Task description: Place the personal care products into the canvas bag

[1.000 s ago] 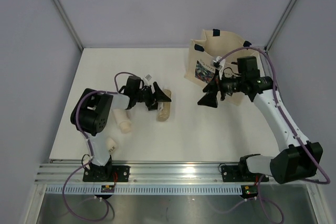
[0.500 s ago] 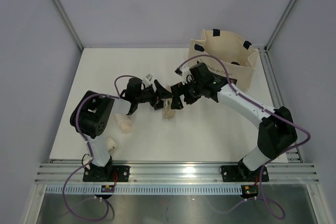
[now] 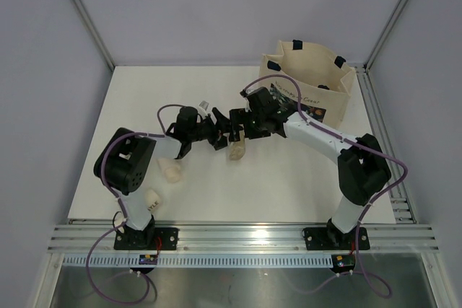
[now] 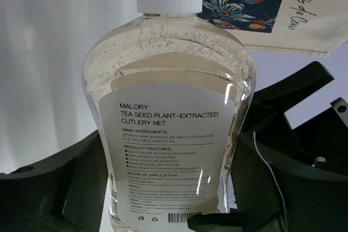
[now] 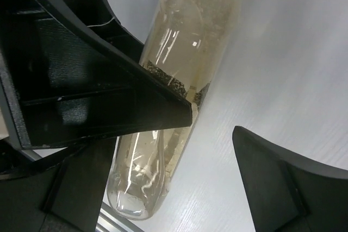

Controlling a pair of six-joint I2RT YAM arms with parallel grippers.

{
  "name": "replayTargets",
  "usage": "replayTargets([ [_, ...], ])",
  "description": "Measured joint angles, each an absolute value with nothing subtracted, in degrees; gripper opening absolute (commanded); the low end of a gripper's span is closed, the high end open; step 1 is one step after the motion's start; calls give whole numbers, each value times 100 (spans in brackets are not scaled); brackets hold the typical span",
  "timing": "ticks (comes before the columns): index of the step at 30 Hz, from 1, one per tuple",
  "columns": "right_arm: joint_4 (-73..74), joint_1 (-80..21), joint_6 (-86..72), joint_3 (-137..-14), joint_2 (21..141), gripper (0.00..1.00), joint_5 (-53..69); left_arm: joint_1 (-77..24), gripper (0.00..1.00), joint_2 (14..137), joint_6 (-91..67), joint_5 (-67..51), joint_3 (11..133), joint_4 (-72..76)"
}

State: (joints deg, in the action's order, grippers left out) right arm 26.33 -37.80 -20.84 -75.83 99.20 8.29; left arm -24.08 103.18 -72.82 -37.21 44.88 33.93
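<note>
Clear bottle [image 4: 168,107], base cropped, in left gripper [image 3: 219,135]

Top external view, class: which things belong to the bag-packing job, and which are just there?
Job in hand:
clear bottle
cream-white tube
another pale tube
canvas bag

Just there:
aluminium rail
frame post

A white table [image 3: 289,185] borders a ribbed aluminium rail [image 3: 238,239].
</note>
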Motion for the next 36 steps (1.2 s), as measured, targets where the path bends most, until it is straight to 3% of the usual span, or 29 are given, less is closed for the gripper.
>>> replayTargets([
  [4,2604,-3782,-2241,-7585,9939,81,845,-2410,7,10206,-7411,-3618,4488,3319],
  [5,2582,-3785,-2285,-7585,9942,78,871,-2414,15,10169,-7456,-3588,4491,3317],
  [11,2512,-3769,-2357,-7706,10075,31,1118,-2416,36,10042,-7695,-3441,4480,3430],
  [12,2517,-3736,-2331,-7723,10103,27,1135,-2416,43,10042,-7728,-3389,4456,3479],
  [14,2504,-3706,-2274,-7725,10130,15,1258,-2416,71,10042,-7819,-3352,4372,3588],
  [15,2515,-3697,-2228,-7725,10130,10,1317,-2418,99,10042,-7870,-3358,4324,3664],
  [16,2517,-3684,-2182,-7725,10130,0,1350,-2418,99,10042,-7913,-3361,4292,3730],
  [26,2427,-3186,-1726,-7723,10123,0,2519,-2432,99,9977,-8097,-3470,4261,4023],
  [36,2283,-2445,-1581,-7723,10038,0,4180,-2427,99,9376,-7376,-3527,4694,3059],
])
